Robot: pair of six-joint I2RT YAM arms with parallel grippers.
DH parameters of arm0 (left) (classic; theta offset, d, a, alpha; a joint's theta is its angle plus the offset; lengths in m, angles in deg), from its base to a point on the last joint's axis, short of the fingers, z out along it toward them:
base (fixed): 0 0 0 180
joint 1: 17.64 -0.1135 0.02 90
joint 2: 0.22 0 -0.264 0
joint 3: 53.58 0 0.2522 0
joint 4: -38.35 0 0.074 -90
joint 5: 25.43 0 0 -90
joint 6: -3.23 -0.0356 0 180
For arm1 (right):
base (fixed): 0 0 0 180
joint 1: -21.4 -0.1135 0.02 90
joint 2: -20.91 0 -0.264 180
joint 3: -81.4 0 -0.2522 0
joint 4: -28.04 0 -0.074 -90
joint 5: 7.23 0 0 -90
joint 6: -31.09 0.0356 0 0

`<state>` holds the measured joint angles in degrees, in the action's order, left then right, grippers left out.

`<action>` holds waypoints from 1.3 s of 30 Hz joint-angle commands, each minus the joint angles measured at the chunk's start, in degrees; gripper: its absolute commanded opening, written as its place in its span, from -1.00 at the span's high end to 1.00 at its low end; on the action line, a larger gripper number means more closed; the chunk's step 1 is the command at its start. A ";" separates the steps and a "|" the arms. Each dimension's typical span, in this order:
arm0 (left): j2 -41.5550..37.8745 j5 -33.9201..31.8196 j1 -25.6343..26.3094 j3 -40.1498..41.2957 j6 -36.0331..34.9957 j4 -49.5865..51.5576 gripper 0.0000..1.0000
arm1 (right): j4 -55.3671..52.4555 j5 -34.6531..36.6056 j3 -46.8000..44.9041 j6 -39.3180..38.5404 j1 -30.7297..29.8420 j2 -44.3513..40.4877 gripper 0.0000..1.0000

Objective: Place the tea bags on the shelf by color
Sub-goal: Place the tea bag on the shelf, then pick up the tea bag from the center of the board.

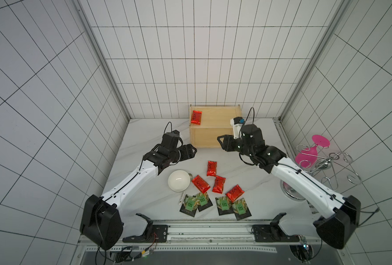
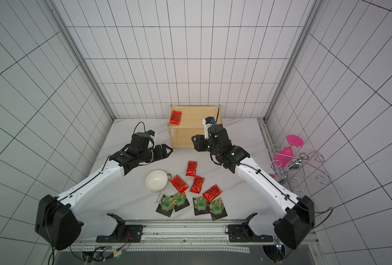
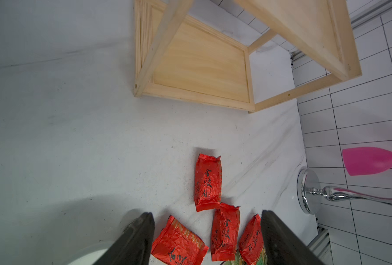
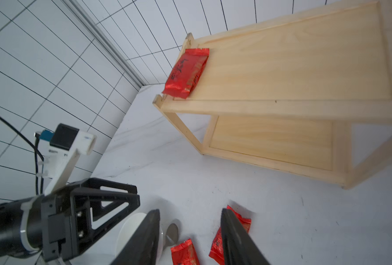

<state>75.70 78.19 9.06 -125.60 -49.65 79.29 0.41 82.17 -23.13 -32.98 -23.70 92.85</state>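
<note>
White-tiled walls, table (image 1: 254,183). Shelf (image 1: 220,119) at twelve o'clock. Left gripper (image 1: 194,153), right gripper (image 1: 220,143) before it, jaws apart, empty. One red bag (image 1: 196,117) on its top; four red bags (image 1: 219,184), four black packets (image 1: 223,205) at six. Likely next: lower, grasp another red.

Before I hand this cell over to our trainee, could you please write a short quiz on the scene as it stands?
1. How many red tea bags lie on the shelf?
2. True or false: the left tool and right tool both hold nothing.
3. Where do the black packets lie? A: on the shelf. B: on the table, near the robot's base. C: in a tool.
Key: 1 one; 2 true; 3 B.
</note>
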 commanded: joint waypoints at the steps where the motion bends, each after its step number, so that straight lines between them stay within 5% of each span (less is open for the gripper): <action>1: 3.62 -1.35 1.52 0.13 1.01 -1.16 -0.53 | 5.39 8.46 -12.33 -3.87 -3.43 1.49 0.07; 6: 8.57 -1.65 5.11 -0.97 2.01 -2.56 -0.51 | 12.37 5.96 -19.46 -4.30 -4.47 6.00 0.05; 15: 16.64 2.26 5.26 -1.40 3.75 -5.99 -0.51 | 16.32 1.31 -19.26 -5.45 -4.55 14.45 -0.03; 24: 18.37 3.58 3.43 -2.21 3.92 -6.67 -0.51 | 14.95 0.16 -16.55 -6.51 -4.80 21.28 -0.40; 39: 22.07 7.97 1.87 -3.74 4.71 -8.02 -0.51 | 12.65 0.54 -16.51 -5.26 2.90 20.51 -0.32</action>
<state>96.68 84.69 10.85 -127.43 -45.36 72.55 14.88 82.63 -41.05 -38.73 -22.59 114.34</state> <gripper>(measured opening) 0.754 0.664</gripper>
